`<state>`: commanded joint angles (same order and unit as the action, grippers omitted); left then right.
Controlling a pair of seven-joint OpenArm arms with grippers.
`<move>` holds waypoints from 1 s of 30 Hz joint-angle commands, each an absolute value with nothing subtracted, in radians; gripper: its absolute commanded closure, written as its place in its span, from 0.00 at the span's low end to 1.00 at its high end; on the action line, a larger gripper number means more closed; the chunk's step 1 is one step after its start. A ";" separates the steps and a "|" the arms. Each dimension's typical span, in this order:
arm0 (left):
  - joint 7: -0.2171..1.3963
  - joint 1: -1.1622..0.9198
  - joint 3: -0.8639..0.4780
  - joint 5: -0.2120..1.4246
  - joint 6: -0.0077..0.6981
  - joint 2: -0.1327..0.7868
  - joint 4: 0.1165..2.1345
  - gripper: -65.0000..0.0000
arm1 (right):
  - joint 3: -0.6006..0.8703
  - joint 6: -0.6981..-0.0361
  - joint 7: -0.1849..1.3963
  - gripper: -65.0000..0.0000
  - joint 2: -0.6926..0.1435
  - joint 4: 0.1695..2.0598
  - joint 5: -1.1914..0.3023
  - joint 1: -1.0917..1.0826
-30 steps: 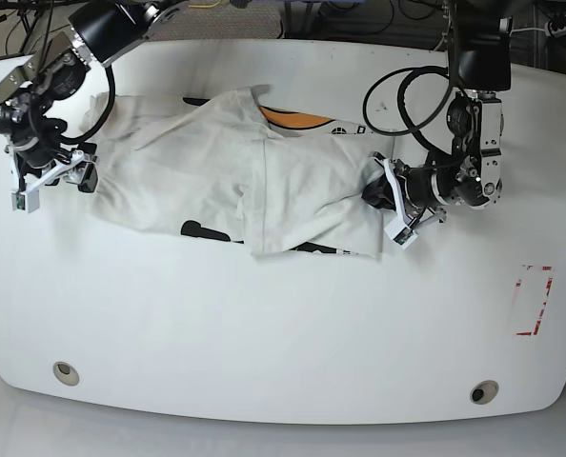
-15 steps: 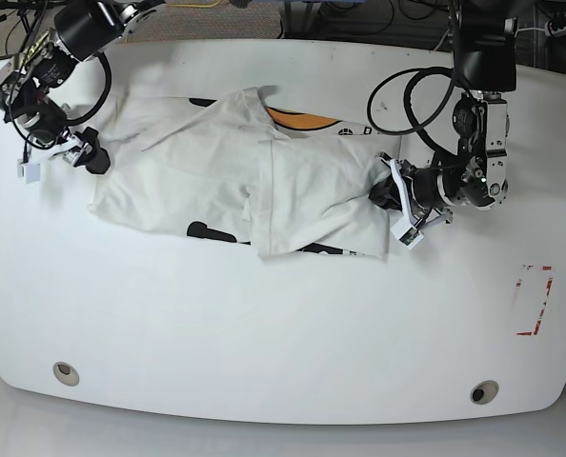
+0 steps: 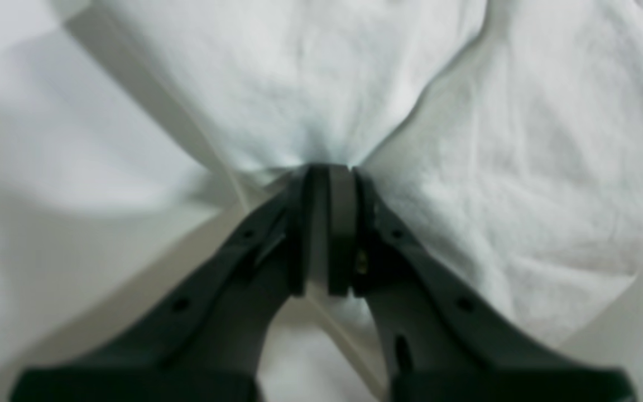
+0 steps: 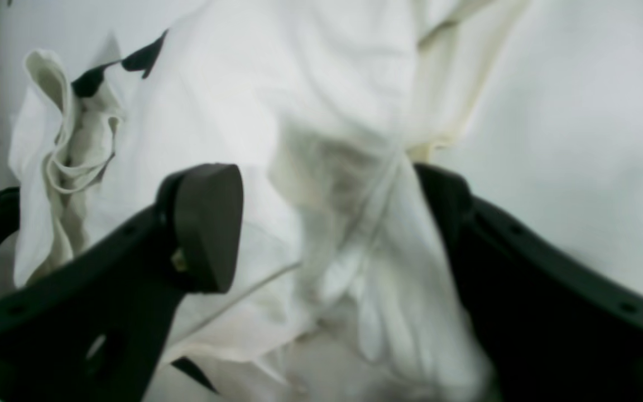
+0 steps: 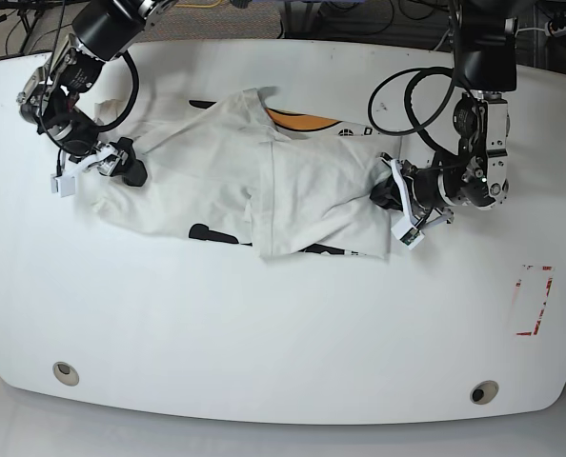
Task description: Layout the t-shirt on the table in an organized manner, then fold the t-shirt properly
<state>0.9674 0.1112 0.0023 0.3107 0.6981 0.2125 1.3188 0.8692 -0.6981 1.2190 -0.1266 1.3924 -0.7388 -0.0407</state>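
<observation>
T-shirt (image 5: 264,181) lies lengthwise along table (image 5: 264,324) far edge; left gripper (image 3: 328,173) pinched tight on one end, right gripper (image 4: 327,223) wide open astride opp. end.

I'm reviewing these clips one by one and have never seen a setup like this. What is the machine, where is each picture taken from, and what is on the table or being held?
This is a robot with two arms working over a wide white table. One picture looks down on the whole table from above. The other two come from small cameras mounted on each arm's wrist, so they look straight past the black fingers at whatever is in front of them.

On the table lies a crumpled white t-shirt with black lettering and an orange graphic. It is bunched and partly folded over itself, not spread flat.

The left gripper, on the right side of the overhead picture, is shut on an edge of the shirt; its wrist view shows the pads pressed together with cloth pinched between them. The right gripper, at the other end, is open, with shirt fabric lying between its spread fingers.
</observation>
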 joint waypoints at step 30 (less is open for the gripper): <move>0.967 0.111 0.002 0.311 0.698 0.214 1.319 0.93 | 0.912 -0.698 1.179 0.31 -0.288 1.279 -0.739 -0.051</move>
<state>0.9674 0.1112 0.0023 0.3107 0.6981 0.2140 1.3188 0.9122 -0.6981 1.1792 -0.2877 1.2789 -0.7388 -0.0514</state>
